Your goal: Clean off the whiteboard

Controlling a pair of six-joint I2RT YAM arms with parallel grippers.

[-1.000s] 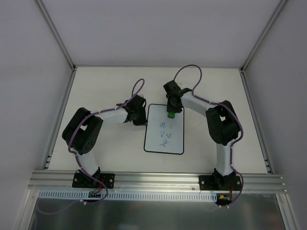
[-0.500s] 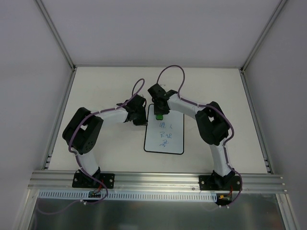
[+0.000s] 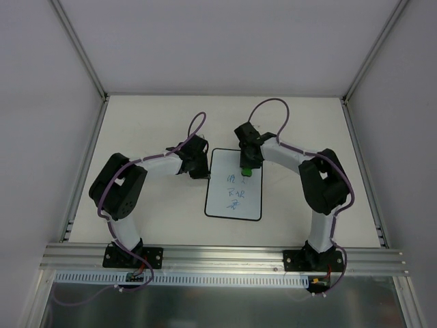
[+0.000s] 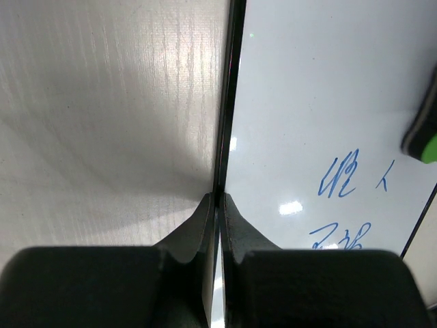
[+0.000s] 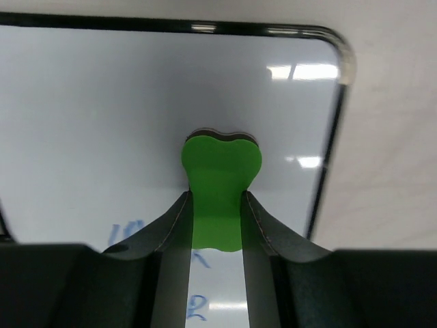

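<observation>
Your whiteboard [image 3: 235,205] lies flat in the middle of the counter [image 3: 150,123], its long sides running from the near edge toward the far edge. Your left gripper [image 4: 218,202] is pinched tight on the board's thin black left rim, a little to the far side of its middle, with the fingers almost together and only the rim between them. Over to your right gripper [image 5: 216,196]: it's clamped on the green eraser [image 5: 220,160], and the eraser's dark pad sits against the white surface close to the board's far right corner. Blue marks [image 4: 340,179] show just on the near side of the eraser, with more running down the board's middle. The strip along the board's far rim is plain white.
</observation>
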